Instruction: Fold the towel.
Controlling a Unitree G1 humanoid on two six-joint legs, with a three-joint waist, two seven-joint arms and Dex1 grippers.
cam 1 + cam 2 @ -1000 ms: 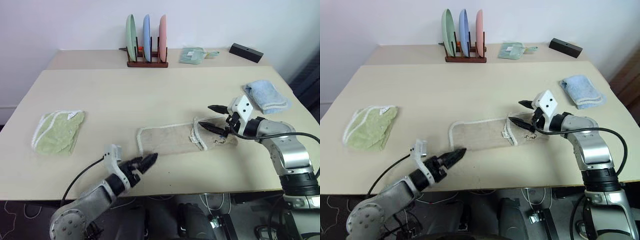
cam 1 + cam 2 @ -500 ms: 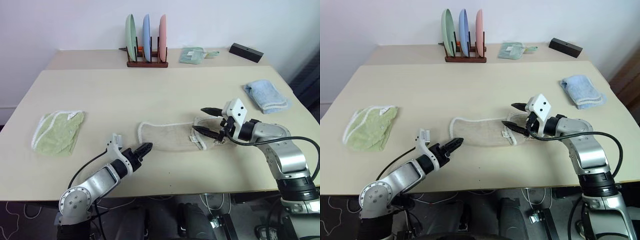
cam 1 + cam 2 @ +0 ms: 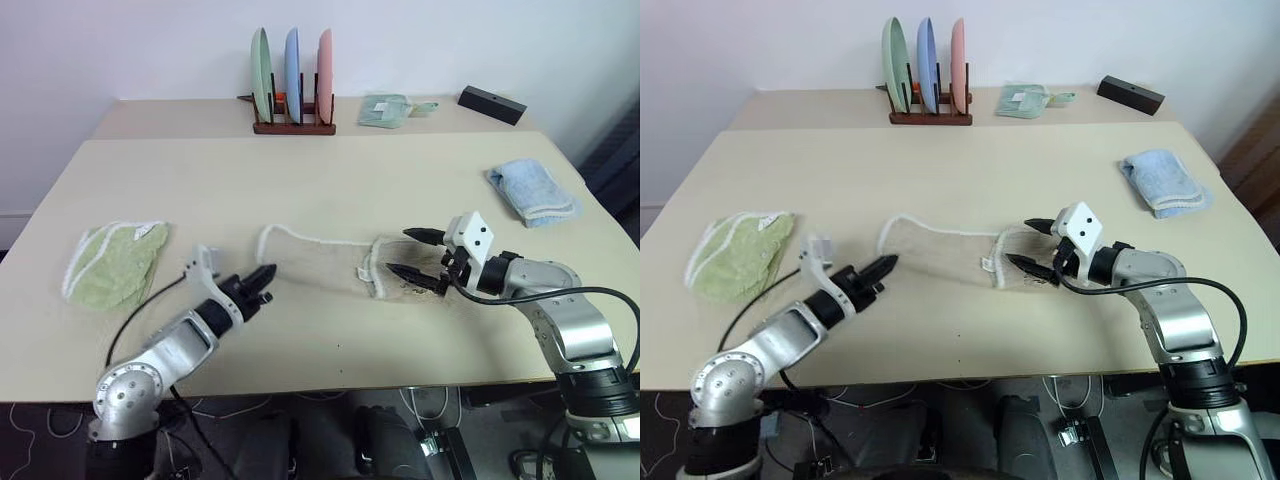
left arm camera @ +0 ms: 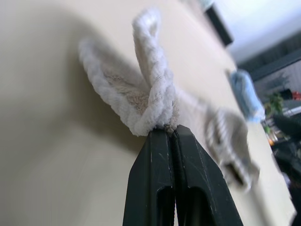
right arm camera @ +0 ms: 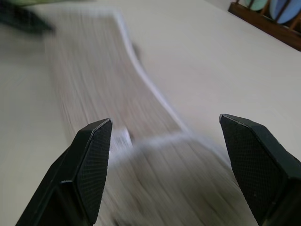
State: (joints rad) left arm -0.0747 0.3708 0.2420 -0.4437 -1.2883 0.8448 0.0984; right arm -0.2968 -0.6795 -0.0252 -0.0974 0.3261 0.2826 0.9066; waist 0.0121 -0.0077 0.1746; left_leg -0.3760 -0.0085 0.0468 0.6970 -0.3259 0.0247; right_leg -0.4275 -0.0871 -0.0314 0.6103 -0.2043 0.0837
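The beige towel (image 3: 320,262) with white edging lies lengthwise across the middle of the table, its right end folded over itself. My left gripper (image 3: 267,273) is at the towel's left end. In the left wrist view its black fingers (image 4: 160,155) are pressed together on the bunched white edging (image 4: 149,101), which is lifted a little off the table. My right gripper (image 3: 398,251) hovers over the towel's folded right end. Its two fingers (image 5: 94,155) stand wide apart with only cloth (image 5: 94,80) below them and nothing between.
A light green towel (image 3: 115,262) lies near the table's left edge and a folded light blue towel (image 3: 533,192) at the right. At the back stand a rack of plates (image 3: 293,80), a small pale green thing with a handle and a black box (image 3: 491,104).
My left gripper came in from the front, shut on the towel's left edge and drew it up and to the left. The towel slid left. My right gripper stayed open.
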